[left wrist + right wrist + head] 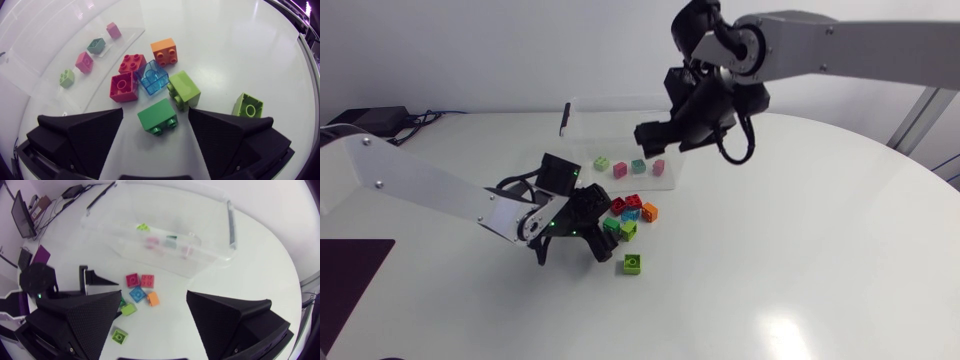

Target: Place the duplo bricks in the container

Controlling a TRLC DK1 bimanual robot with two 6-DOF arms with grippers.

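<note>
Several duplo bricks lie in a cluster on the white table: two red (633,202), an orange (649,211), a clear blue (153,77), a green (157,116) and a lime one (183,89). A second lime brick (633,263) lies apart, beside my left gripper's finger. My left gripper (600,228) (155,119) is open and low at the cluster, with the green brick between its fingers, untouched. The clear container (620,135) (210,255) holds a green (602,162), two pink (620,170) and a teal brick (638,166). My right gripper (670,138) (152,297) hangs open and empty above the container's near right corner.
A black bar (564,118) rests on the container's left rim. A dark flat panel (345,280) lies at the table's left edge. Bare table stretches to the right of the cluster and toward the front.
</note>
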